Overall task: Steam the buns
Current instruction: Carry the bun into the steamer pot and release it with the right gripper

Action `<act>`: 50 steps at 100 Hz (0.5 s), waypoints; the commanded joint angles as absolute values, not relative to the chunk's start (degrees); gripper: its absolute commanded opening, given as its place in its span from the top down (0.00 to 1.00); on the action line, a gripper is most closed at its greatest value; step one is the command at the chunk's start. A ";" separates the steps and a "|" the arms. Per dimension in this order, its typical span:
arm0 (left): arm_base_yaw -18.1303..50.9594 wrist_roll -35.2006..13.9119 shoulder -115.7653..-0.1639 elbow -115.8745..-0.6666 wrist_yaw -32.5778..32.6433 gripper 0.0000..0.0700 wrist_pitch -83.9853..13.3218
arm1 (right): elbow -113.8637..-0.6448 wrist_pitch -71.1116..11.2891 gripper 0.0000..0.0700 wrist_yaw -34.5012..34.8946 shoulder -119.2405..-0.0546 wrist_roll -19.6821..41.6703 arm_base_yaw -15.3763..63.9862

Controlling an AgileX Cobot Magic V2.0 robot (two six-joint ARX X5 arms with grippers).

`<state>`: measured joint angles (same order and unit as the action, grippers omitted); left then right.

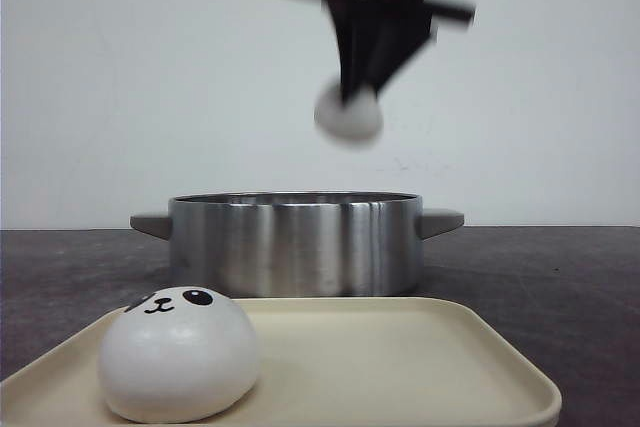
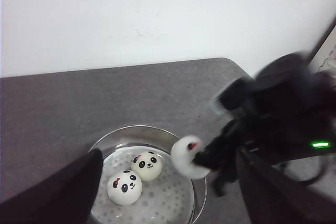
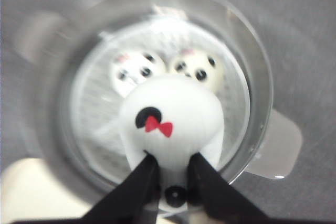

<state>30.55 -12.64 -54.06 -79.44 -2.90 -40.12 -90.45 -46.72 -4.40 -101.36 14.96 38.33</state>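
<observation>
Nearest to me, one panda bun sat on the cream tray, at its left end, untouched. Behind the tray stood the steel pot, and my left wrist camera showed two buns side by side on its perforated steamer plate. High over the pot, my right gripper had its fingers pinched on a fourth bun, held by its lower edge with the face turned toward the wrist camera. I judged these buns light and soft, apt to dent or squirm out under a hard squeeze, so a gentle grip across the widest part of the dome looked safest. My left gripper hovered high above the table, well away from the pot, with its fingers spread wide and nothing between them. The pot's rim and the two seated buns were what stood in the way; the free space on the plate lay beside them. Beyond was only dark tabletop and a plain white wall.
</observation>
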 commanded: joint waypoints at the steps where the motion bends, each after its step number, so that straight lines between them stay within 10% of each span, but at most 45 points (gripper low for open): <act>1: 30.87 -12.08 -54.46 -80.12 -2.76 0.34 -39.70 | -91.24 -46.54 0.99 -2.76 -104.97 13.63 38.37; 27: 30.87 -12.05 -54.46 -80.12 -2.74 0.34 -40.99 | -91.24 -44.73 0.95 -1.04 -111.31 13.06 37.95; 41: 30.87 -12.05 -54.46 -80.12 -2.74 0.34 -41.93 | -91.24 -43.27 0.48 -1.43 -111.33 13.08 37.95; 50: 30.87 -12.05 -54.46 -80.12 -2.74 0.34 -42.33 | -91.24 -43.68 0.39 -1.50 -111.33 13.23 37.82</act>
